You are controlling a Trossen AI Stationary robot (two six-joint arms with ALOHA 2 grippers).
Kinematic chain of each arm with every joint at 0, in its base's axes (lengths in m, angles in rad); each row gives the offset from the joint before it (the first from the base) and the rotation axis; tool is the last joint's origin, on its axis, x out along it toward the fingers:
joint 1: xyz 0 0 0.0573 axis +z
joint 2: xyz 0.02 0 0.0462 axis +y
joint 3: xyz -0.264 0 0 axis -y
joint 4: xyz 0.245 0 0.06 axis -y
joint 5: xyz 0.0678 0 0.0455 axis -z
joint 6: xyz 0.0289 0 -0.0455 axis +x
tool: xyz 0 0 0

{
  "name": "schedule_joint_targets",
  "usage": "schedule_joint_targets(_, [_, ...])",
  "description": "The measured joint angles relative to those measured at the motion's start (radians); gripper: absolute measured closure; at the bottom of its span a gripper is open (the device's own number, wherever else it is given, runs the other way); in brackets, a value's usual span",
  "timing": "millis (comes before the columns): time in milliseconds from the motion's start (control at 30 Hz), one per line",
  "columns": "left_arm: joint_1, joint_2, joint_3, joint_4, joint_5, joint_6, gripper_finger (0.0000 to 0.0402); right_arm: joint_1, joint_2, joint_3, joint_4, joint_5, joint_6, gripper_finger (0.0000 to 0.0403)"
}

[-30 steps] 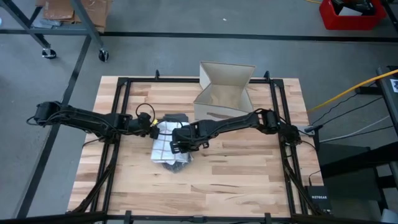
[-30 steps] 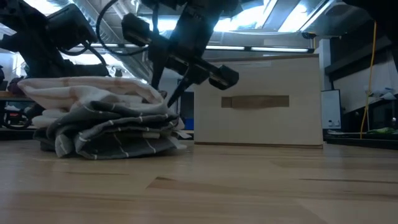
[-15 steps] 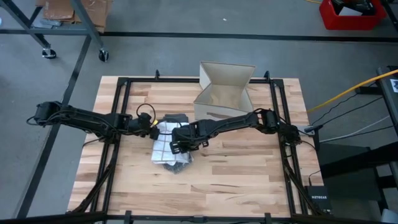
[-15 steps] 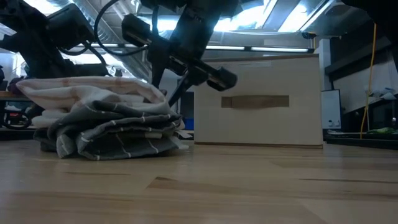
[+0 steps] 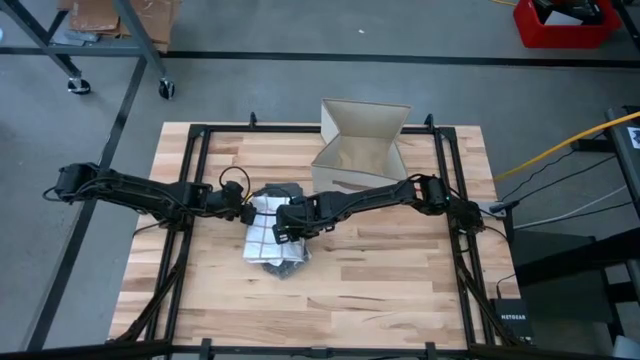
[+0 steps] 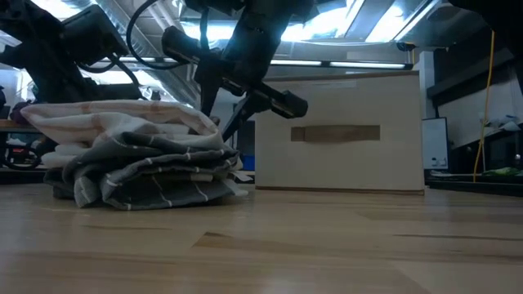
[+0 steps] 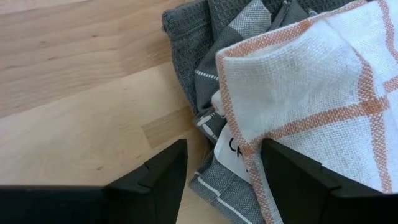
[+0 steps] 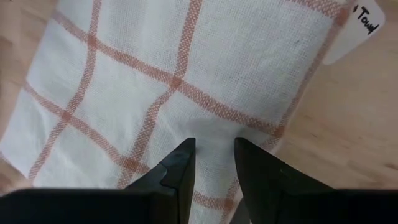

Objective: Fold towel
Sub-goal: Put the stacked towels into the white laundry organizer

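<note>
White towel (image 8: 155,81) with orange checks – grey towel (image 7: 205,37), seemingly white-striped.

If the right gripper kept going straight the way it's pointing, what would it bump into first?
Most likely the white towel with orange checks: the right gripper points right at it, fingers slightly apart, with nothing between. How far off it is I cannot tell.

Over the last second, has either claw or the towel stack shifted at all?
The right claw edged slightly back toward the box, above the white checked towel; nothing gripped or released. The left claw stayed open at the stack's edge; the grey towels unchanged.
</note>
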Motion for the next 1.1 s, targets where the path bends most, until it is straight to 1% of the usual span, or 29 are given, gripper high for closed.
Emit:
schedule_joint_targets(200, [0.0,0.0,0.0,-0.001,0.0,0.0,0.0204,0.0,0.0,0.0,0.011,-0.011,0.0,0.0288])
schedule_joint_targets(500, [0.0,0.0,0.0,-0.002,0.0,0.0,0.0204,0.0,0.0,0.0,0.087,-0.012,0.001,0.0288])
schedule_joint_targets(733, [0.0,0.0,0.0,-0.002,0.0,0.0,0.0204,0.0,-0.001,0.0,0.063,-0.005,0.0,0.0288])
schedule_joint_targets(833, [0.0,0.0,0.0,-0.002,0.0,0.0,0.0204,0.0,-0.001,0.0,0.071,-0.012,-0.034,0.0286])
schedule_joint_targets(933, [0.0,0.0,0.0,-0.002,0.0,0.0,0.0204,-0.005,-0.001,0.0,0.081,-0.047,-0.085,0.0263])
schedule_joint_targets(1000, [0.0,0.0,0.0,-0.002,0.0,0.0,0.0204,-0.01,-0.001,0.0,0.073,-0.079,-0.089,0.0234])
schedule_joint_targets(1100, [0.0,0.0,0.0,-0.002,0.0,0.0,0.0204,-0.018,-0.001,0.0,0.027,-0.08,-0.081,0.0177])
